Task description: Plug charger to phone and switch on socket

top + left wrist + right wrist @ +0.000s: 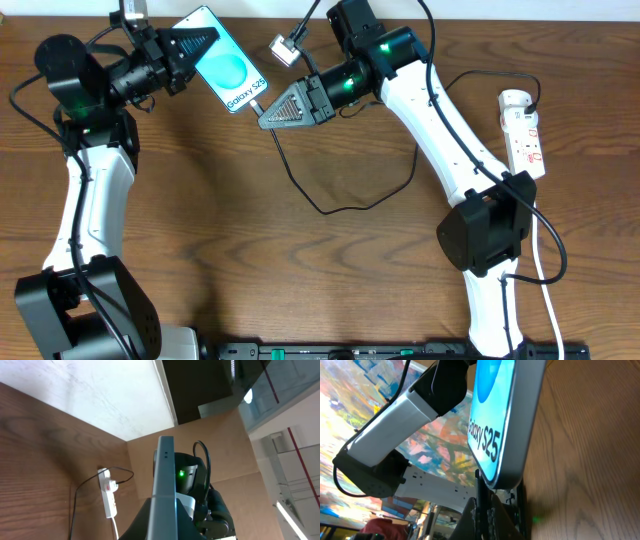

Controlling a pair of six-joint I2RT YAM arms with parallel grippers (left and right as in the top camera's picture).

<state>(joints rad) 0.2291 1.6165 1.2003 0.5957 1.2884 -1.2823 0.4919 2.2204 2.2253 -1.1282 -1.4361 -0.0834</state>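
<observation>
My left gripper point(203, 45) is shut on the top end of the phone point(232, 72) and holds it tilted above the table. The phone has a teal screen and a white "Galaxy S25" band. In the left wrist view the phone point(165, 475) stands edge-on between the fingers point(164, 527). My right gripper point(266, 117) is shut on the charger plug point(480, 492), whose tip meets the phone's lower end point(505, 425). I cannot tell whether it is seated. The thin black cable point(330, 208) loops across the table toward the socket point(524, 130) at the far right, which also shows in the left wrist view point(107, 494).
A small grey camera on my right gripper shows near the back edge between the two arms. The socket's white cord point(547, 250) runs down the right side past the right arm's base point(485, 235). A white wall point(100, 395) borders the table at the back.
</observation>
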